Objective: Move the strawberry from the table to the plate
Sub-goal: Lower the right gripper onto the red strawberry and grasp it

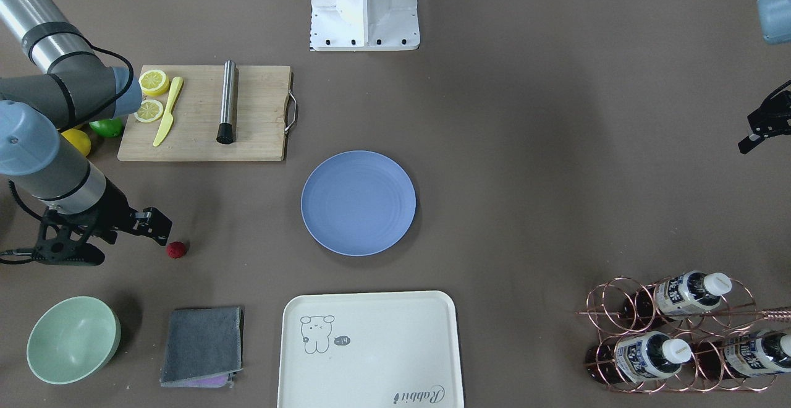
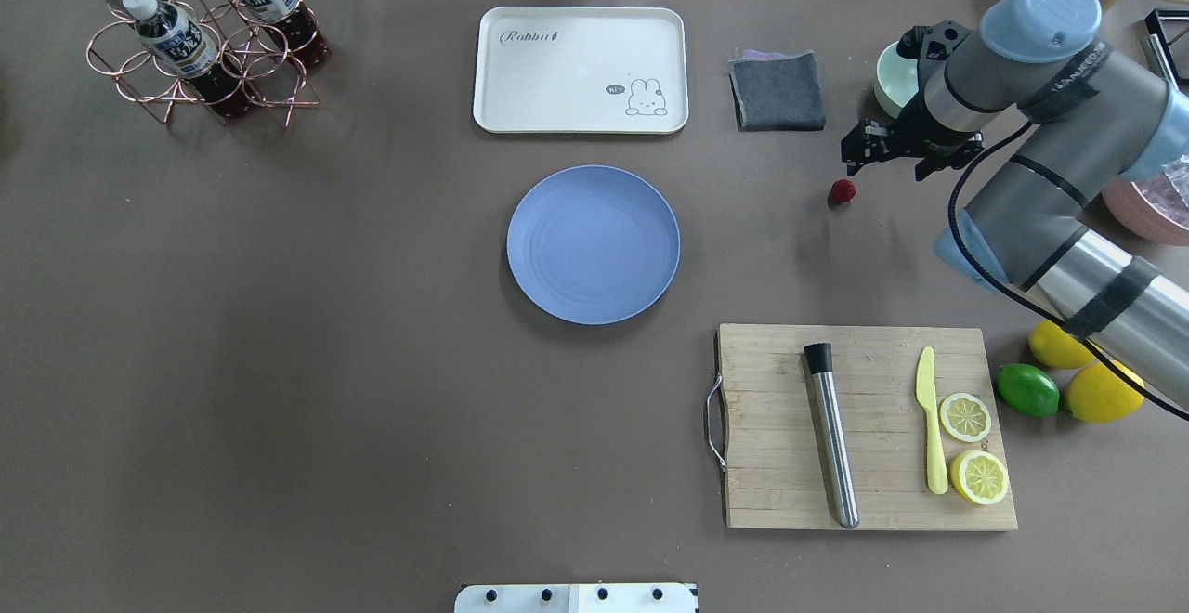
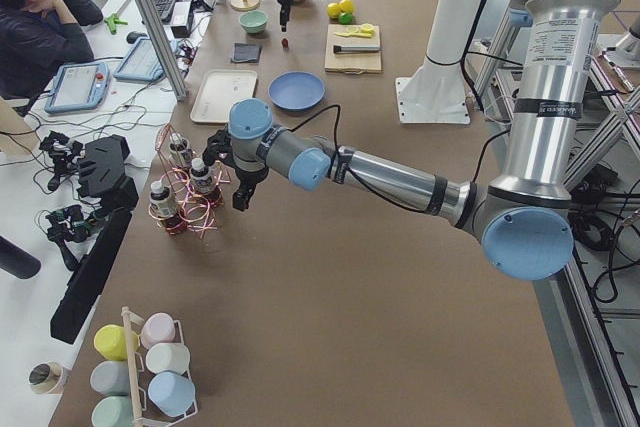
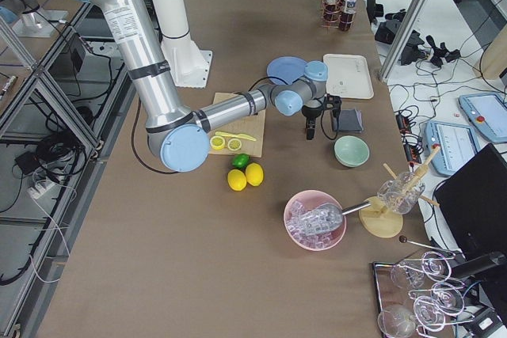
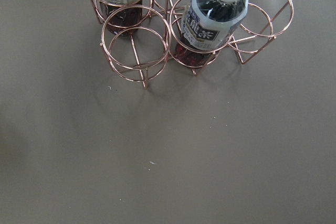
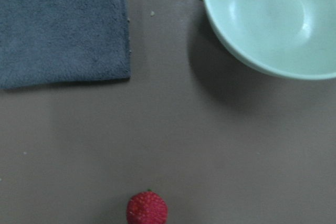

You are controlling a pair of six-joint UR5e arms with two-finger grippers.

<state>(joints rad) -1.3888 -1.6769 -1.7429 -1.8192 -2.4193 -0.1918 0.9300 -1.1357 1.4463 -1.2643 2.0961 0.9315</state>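
Strawberry (image 1: 176, 249) on table (image 1: 525, 179), just beside right gripper (image 1: 164, 232) tips, not grasped; jaws spread wide. Plate (image 1: 358, 203) well apart, only bare cloth between. Around berry: grey towel (image 1: 203, 346), mint bowl (image 1: 73, 340), cutting board (image 1: 259, 111). Left gripper (image 3: 240, 197) near bottle rack (image 1: 680, 327), jaws spread wide too

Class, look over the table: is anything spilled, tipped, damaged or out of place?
Nothing looks spilled or damaged. Only the strawberry sits alone on the bare table, away from the lemons and lime.
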